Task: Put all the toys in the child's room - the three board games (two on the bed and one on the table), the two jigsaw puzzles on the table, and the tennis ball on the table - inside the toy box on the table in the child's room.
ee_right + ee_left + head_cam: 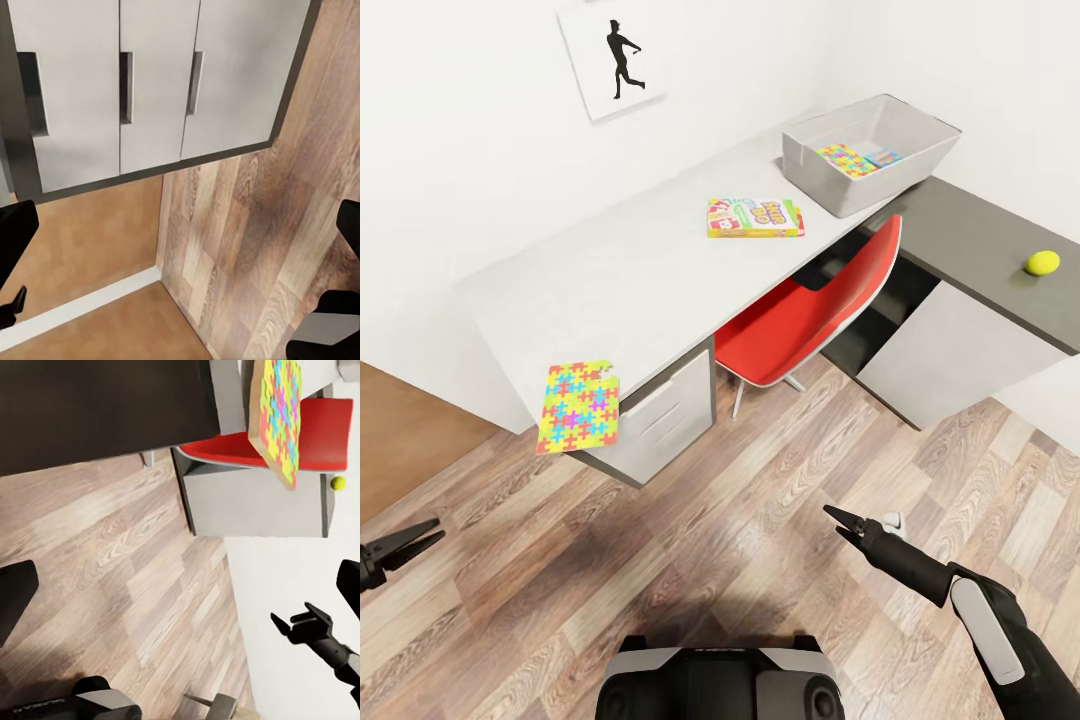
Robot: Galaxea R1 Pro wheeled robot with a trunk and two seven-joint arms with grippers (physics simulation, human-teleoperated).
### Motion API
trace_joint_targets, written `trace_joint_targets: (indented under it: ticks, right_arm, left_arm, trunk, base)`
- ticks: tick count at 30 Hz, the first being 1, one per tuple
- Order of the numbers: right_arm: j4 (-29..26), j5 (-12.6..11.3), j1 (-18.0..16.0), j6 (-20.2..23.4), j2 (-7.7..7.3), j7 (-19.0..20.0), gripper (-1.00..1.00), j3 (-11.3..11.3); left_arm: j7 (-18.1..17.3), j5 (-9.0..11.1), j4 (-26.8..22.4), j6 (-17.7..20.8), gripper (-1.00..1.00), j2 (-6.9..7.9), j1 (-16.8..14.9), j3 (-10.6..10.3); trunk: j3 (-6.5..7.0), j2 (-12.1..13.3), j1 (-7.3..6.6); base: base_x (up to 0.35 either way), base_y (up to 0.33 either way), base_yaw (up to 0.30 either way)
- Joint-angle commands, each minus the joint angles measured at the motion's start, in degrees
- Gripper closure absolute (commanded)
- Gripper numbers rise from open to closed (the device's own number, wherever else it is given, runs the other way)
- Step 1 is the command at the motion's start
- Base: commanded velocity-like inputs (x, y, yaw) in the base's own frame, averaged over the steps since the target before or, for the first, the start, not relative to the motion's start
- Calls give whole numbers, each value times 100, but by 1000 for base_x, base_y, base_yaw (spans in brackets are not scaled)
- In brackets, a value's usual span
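Both grippers, left [405, 545] and right [842, 520], hang empty, jaws seemingly apart, short of the desk [640, 280] where a puzzle [578, 405] overhangs the edge, graspable.

I'm getting bright, even light all over the head view, no glare, walls nearly washed white. Shadows are soft: a faint one under the red chair [810, 320], a blurred dark patch on the wood floor [660, 560] near my base. The table [640, 270] edges splay outward, wide-angle stretch toward the corners. Both wrist views look crisp on the floor planks, though the black fingers [15, 232] at the borders go soft.
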Motion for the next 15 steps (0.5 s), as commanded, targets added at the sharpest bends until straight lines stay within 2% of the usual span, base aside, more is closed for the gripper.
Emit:
trace_joint_targets:
  ticks: [1, 6, 15]
  right_arm:
    - [-1, -18, -2, 37, 2, 5, -100, -6]
    - [-1, -17, -2, 36, 7, 4, -100, -3]
    - [-1, -16, -2, 36, -3, 4, -100, -9]
  left_arm:
    - [-27, 4, 2, -24, -100, -3, -2, 9]
    - [-56, 10, 7, -319, -100, -26, -3, 33]
    - [-70, 11, 10, -433, -100, -40, -3, 31]
  trunk:
    - [-7, -9, 3]
    - [-7, -9, 3]
    - [-7, -9, 3]
  base:
    - [0, 0, 0]
    - [0, 0, 0]
    - [13, 0, 0]
